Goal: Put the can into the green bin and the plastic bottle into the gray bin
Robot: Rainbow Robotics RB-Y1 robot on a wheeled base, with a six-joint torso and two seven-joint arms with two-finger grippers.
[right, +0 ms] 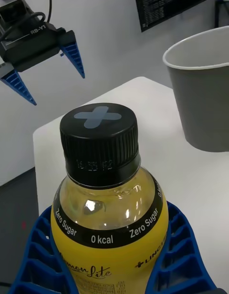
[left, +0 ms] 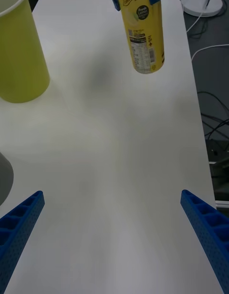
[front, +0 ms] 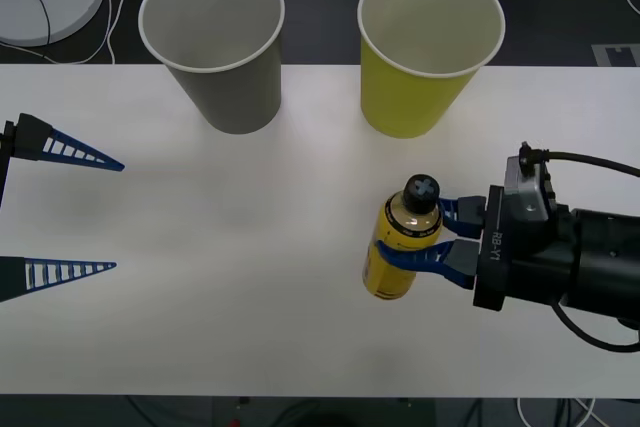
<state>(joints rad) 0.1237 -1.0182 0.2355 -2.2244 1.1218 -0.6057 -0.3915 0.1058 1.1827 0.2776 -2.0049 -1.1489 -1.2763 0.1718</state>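
Leftmost, left claw (front: 60,212) hangs over the white surface's (front: 230,247) left edge, fingers spread wide apart, gripping nothing; its two blue ribbed fingertips (left: 21,217) frame the bare surface in the left wrist view. Next, gray bin (front: 215,42) stands upright at the far side of the surface, left of centre. Green bin (front: 428,47) stands upright just beside it to the right, a gap between them. Below the green bin, plastic bottle (front: 402,242), yellow label, black cap (right: 99,136), is pinched around the body by the right claw (front: 425,235), clenched on it. Bottle hangs lifted off the surface, bottom free in the left wrist view (left: 141,34). Right arm reaches in from the right edge.
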